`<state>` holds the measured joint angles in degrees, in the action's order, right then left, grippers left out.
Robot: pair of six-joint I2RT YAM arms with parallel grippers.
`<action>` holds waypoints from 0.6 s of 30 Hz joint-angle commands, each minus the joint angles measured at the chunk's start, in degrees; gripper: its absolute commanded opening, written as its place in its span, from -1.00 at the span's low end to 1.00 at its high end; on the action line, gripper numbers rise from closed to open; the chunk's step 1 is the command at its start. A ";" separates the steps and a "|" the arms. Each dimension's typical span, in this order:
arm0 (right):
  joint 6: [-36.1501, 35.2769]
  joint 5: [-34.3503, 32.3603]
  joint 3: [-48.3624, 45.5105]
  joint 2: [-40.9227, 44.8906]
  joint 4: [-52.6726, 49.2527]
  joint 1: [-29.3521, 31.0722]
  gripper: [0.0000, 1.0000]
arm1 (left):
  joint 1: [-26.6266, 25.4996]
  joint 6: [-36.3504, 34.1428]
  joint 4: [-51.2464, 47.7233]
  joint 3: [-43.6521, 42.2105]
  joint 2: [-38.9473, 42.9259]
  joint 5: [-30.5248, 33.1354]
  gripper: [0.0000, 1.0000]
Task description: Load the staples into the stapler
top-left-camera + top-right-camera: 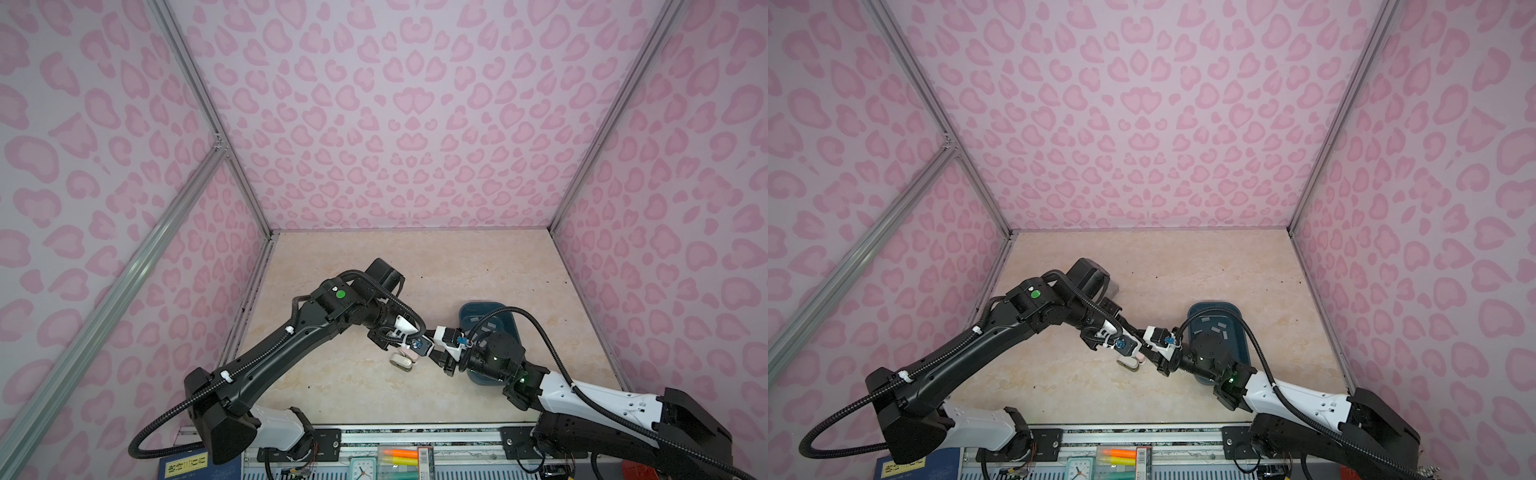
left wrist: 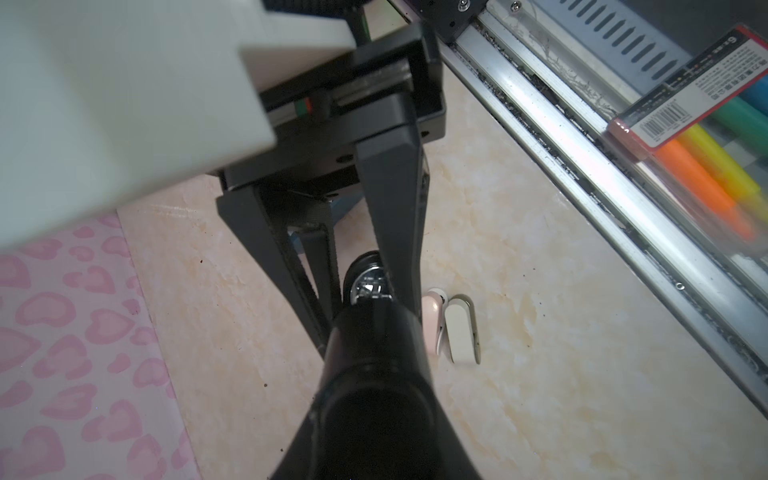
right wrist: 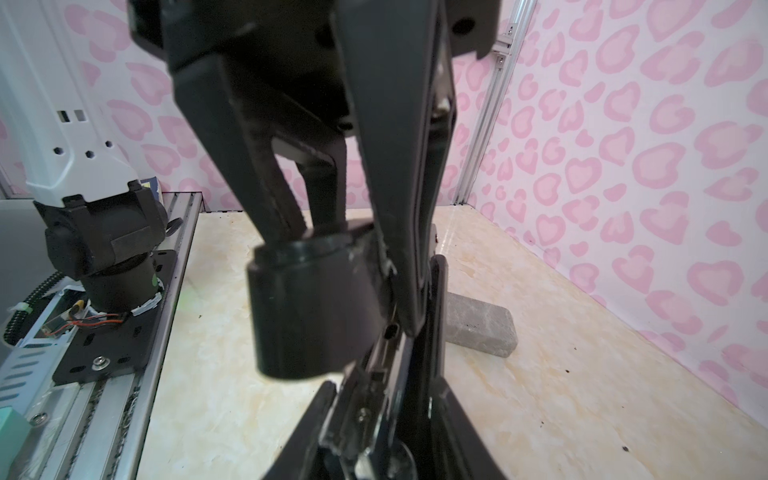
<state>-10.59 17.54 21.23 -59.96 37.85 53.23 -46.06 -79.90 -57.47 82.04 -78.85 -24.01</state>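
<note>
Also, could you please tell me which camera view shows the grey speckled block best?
The right wrist view: the grey speckled block lies flat on the table, sharp, with only one end hidden. In both top views the left arm hides nearly all of it; the left wrist view misses it.

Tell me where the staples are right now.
In both top views the staples lie scattered in the dark blue tray on the right side of the table, partly under the right arm's wrist.
</note>
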 commanded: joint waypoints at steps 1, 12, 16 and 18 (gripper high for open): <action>0.27 -2.77 0.55 -0.81 -1.43 -0.06 -0.38 | 0.01 -0.51 -1.80 1.44 1.05 -7.42 -0.92; 0.17 -1.85 0.58 -0.77 -1.26 -0.06 -0.23 | 0.65 -0.32 -1.03 0.58 3.63 -14.71 -0.93; 0.43 -1.73 0.21 -0.52 -0.58 -0.06 -0.23 | 0.71 0.63 -1.15 1.07 2.59 -13.97 -0.92; 0.67 -1.72 0.21 -0.50 -0.30 -0.06 -0.23 | 0.65 0.89 -1.28 1.19 2.30 -14.39 -0.92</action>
<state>-10.87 16.80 21.80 -60.53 36.56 53.19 -45.34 -79.24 -58.65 82.48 -76.14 -32.58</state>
